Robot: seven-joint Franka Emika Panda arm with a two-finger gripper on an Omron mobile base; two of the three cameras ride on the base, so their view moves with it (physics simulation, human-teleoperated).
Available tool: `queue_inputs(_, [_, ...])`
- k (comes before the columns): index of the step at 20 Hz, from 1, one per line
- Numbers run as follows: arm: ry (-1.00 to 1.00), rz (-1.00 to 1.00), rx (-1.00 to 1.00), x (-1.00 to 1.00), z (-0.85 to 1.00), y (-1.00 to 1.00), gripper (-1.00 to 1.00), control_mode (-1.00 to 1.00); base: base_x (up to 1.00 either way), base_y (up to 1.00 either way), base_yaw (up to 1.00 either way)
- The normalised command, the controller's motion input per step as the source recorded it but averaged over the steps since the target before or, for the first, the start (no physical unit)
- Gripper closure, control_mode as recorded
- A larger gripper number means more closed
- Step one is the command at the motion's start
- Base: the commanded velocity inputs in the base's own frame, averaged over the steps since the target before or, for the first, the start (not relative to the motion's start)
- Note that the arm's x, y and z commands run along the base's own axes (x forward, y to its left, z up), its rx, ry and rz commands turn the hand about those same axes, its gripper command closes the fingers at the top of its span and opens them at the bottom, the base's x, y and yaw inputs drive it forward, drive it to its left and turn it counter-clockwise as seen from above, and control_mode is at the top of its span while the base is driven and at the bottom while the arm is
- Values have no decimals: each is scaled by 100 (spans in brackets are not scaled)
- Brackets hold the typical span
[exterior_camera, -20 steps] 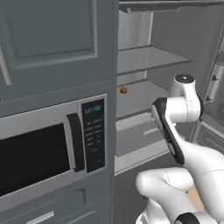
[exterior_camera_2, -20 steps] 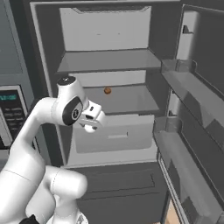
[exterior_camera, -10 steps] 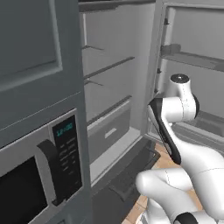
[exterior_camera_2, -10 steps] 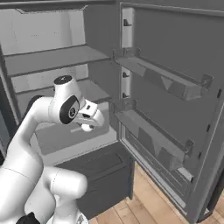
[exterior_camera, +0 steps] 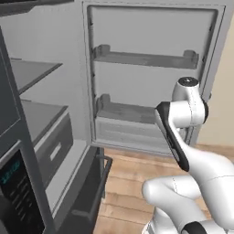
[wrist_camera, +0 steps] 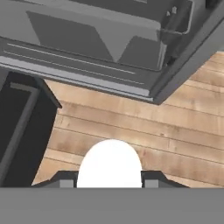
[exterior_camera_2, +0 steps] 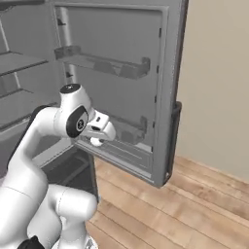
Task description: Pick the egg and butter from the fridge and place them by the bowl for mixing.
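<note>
Swung right since a second ago, so both base views now face the open fridge door (exterior_camera: 151,77) instead of the shelves and microwave; just the camera turning with the base, nothing inside shifted. Holding the egg (wrist_camera: 110,164) between the fingers (wrist_camera: 151,178), clamped on either side. Same egg (exterior_camera_2: 97,142) peeking out under the gripper (exterior_camera_2: 98,138) in the right base view, probably, though it's small there. Hanging over the wood floor (wrist_camera: 175,127) just in front of the door's lower bins.
</note>
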Motion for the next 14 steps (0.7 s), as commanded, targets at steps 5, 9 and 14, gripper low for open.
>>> queue_inputs(5, [0,0,0,0,0,0,100,100,-4,-44,-69])
queue_inputs(9, [0,0,0,0,0,0,100,100,0,-59,-75])
queue_inputs(14, [0,0,0,0,0,0,100,100,20,-23,-76])
